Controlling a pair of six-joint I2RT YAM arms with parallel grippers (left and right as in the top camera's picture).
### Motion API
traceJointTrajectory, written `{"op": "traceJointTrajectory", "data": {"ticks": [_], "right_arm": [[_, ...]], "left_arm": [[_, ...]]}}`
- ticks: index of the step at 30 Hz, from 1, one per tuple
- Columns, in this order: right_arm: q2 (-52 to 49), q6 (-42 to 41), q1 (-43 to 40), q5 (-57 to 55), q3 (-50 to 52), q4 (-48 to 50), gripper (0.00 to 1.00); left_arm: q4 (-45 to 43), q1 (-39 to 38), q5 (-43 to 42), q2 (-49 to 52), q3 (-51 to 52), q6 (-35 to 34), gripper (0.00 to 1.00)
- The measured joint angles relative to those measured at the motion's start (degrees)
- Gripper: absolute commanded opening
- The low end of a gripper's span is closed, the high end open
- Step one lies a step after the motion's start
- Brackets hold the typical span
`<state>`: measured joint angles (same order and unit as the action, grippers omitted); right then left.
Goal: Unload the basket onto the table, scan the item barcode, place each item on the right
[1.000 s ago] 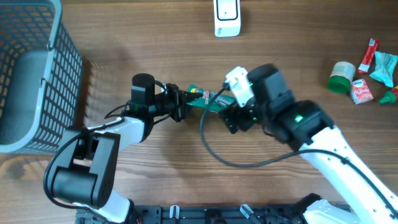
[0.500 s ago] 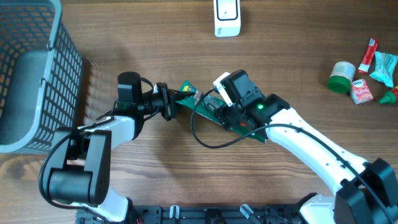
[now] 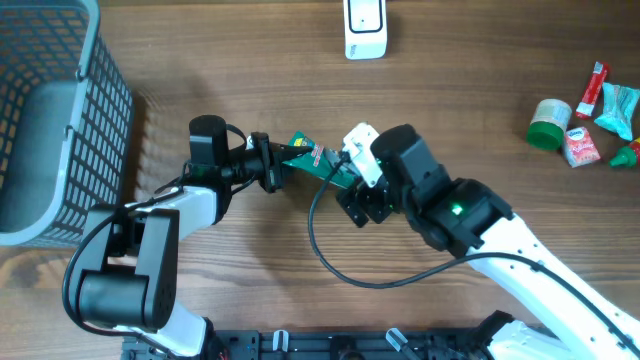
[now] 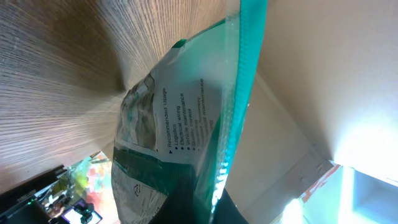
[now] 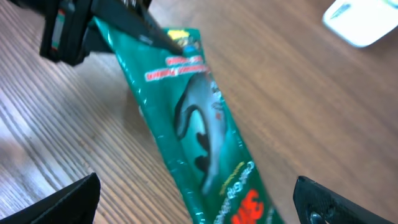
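Our left gripper (image 3: 272,165) is clamped on one end of the green packet (image 3: 312,158), which sits well short of the white scanner (image 3: 365,28). Our right gripper (image 3: 357,203) hangs spread wide over the packet's other end, gripping nothing. We judge this to be the presenting step: next, the barcode face must be turned toward the scanner. Far left of the scanner, the wire basket (image 3: 105,120) looks empty. Far right of it, the green-lidded tub (image 3: 548,123) hides its contents.

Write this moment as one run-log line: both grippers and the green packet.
left gripper: shut on green packet end | right gripper: open, near packet, holding nothing | packet: not yet at white scanner
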<state>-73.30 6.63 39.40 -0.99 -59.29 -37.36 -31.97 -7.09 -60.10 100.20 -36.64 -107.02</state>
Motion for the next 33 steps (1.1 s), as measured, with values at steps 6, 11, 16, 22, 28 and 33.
{"op": "traceJointTrajectory", "data": {"ticks": [6, 11, 16, 22, 28, 33], "right_arm": [[-4.94, -2.54, 4.63, -5.09, 2.27, 0.42, 1.00], [-9.40, -2.95, 4.83, -12.37, 2.27, 3.26, 1.00], [-15.82, -2.93, 4.83, -15.26, 2.27, 6.43, 0.99], [-17.79, -4.20, 4.81, -16.83, 2.38, 7.91, 0.56], [-17.79, -4.72, 2.82, -15.02, 2.47, 7.89, 0.08], [-17.79, -4.87, 0.57, -7.91, 2.49, 7.91, 0.04]], "left_arm": [[0.00, 0.68, 0.22, 0.00, 0.00, -1.77, 0.04], [-0.02, 0.85, 0.00, 0.00, 0.00, -2.19, 0.04], [0.00, 0.92, -0.90, 0.00, 0.00, -2.21, 0.04], [-0.02, 2.43, -2.01, 0.00, 0.00, -2.21, 0.04], [-0.02, 2.62, -2.19, 0.00, 0.00, -2.21, 0.04], [-0.07, 2.60, -2.21, 0.00, 0.00, -2.23, 0.17]]}}
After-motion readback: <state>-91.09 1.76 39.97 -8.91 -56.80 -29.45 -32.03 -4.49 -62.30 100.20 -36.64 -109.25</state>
